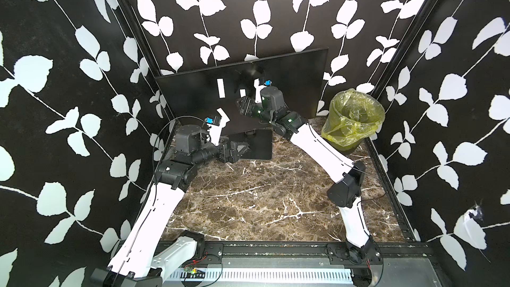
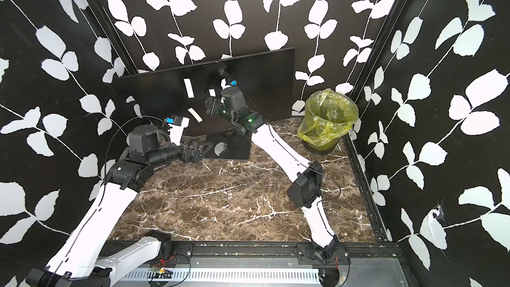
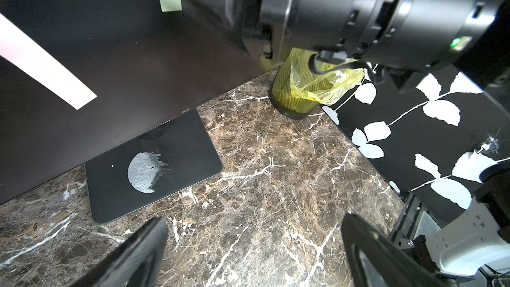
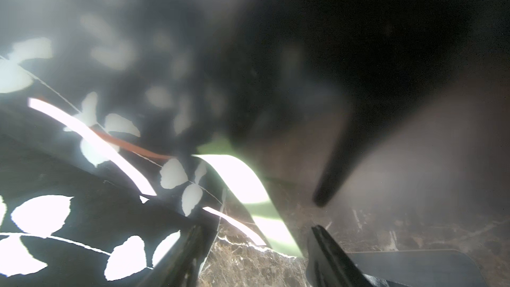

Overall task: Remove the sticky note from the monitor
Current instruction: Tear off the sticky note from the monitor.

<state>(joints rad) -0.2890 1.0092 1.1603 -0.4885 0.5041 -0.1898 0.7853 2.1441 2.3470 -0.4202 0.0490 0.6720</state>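
The note, pale green, sticks to the screen of the monitor. Its loose edge curls off the glass into the gap between the right fingers. These are closing, spread to either side of the paper; the blur hides whether either one touches it. They sit close in front of the screen's middle, above its lower edge, with plain black glass to the right of them.

Below them, under that lower edge, the base lies flat on the counter. The left fingers are released, wide apart and empty, high over the marble just short of the base's near edge.

The monitor stands slanted across the back. Its end beyond the left fingers runs close to the side wall. Its other end is just beside the bin, lined with a yellow bag, in the back corner. The right arm crosses between bin and base. In both top views the marble between the two arms lies open.
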